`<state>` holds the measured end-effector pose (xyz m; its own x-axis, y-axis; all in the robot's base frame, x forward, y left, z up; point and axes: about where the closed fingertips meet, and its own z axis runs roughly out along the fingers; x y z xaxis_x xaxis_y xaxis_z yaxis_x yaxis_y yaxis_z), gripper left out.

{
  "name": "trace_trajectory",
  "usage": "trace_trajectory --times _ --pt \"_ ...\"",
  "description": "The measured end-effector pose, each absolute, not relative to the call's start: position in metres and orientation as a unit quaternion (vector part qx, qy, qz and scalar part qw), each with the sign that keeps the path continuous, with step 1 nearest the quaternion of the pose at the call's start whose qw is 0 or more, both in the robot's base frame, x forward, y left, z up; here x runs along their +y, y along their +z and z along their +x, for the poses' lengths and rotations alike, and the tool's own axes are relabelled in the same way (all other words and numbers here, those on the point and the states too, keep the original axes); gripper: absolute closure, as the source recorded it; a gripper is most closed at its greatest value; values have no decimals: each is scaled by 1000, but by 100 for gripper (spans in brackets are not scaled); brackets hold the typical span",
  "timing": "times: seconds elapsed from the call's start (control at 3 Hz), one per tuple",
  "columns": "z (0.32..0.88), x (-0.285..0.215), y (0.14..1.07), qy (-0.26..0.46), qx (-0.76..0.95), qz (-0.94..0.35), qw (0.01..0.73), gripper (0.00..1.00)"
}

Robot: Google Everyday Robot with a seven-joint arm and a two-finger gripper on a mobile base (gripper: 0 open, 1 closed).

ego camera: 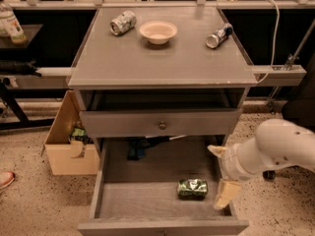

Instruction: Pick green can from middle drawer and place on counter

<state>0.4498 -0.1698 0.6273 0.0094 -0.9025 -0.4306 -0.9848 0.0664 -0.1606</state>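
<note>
Here the green can [192, 188] lies on its side on the floor of the open middle drawer [128, 200], toward the front right. The gripper [215, 177] hangs over the drawer's right wall, just beside the can, its fingers spread wide and holding nothing. The counter [157, 58] sits above the drawer.
</note>
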Motion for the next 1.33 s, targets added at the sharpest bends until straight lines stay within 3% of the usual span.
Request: trace_trajectory --times 1.33 --pt "479 -149 447 142 717 -662 168 0"
